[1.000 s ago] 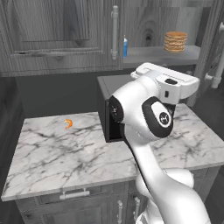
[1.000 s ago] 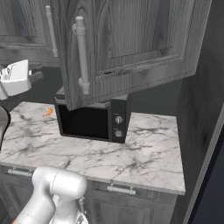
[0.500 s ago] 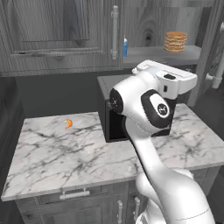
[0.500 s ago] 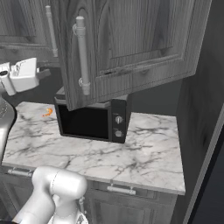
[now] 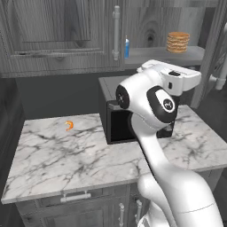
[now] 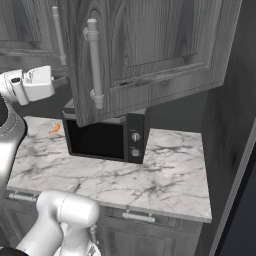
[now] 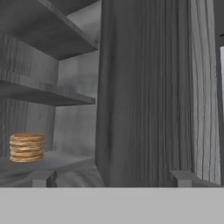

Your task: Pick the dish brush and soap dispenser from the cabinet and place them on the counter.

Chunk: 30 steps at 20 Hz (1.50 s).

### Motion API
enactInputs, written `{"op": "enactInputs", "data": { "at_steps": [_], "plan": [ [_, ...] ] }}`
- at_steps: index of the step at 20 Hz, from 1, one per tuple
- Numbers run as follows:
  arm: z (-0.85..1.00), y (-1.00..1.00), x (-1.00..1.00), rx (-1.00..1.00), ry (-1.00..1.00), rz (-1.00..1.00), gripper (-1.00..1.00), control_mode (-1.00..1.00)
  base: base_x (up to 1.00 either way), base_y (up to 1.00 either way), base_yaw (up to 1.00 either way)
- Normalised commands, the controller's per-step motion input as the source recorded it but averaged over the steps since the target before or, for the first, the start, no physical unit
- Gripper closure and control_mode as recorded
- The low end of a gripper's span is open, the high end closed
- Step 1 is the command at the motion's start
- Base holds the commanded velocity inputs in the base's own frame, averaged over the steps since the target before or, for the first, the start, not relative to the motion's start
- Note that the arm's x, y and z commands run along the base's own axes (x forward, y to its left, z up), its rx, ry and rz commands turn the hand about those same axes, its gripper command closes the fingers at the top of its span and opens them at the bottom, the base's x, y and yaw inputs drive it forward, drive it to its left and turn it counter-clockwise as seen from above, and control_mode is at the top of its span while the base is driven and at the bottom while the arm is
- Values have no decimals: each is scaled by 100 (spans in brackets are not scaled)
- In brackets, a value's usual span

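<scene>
One soap dispenser (image 5: 127, 48), blue with a white pump top, stands upright on the grey shelf of the cabinet (image 5: 66, 35), partly behind the edge of the left door, at about eleven o'clock from the robot's hand. It looks like a light, stiff, smooth plastic bottle, likely slippery, so the round body below the pump seems the safest place to pinch, not the narrow top. I cannot make out the dish brush. At about three o'clock from the bottle on the same shelf sits a stack of tan discs (image 5: 178, 42). In the hand view the gripper (image 7: 111, 179) faces the shelf with its fingers spread wide and nothing between them. Below lie the microwave (image 6: 102, 137), the marble counter (image 5: 66, 155) and a small orange item (image 5: 69, 125).
</scene>
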Motion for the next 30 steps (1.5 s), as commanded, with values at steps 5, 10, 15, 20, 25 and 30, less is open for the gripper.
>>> {"op": "enactInputs", "data": {
  "at_steps": [5,10,15,20,25,30],
  "plan": [
    [-5,-3,29,0,1,-2,-100,-100,0,0,0],
    [-2,-11,17,0,0,-4,-100,-100,0,0,0],
    [0,-35,1,0,0,-6,-100,-100,0,0,0],
    [0,-49,0,0,0,-5,-100,-100,0,0,0],
    [0,-54,0,0,0,-6,-100,-100,0,0,0],
    [0,-57,-2,0,0,-6,-100,-100,0,0,0]
  ]
}}
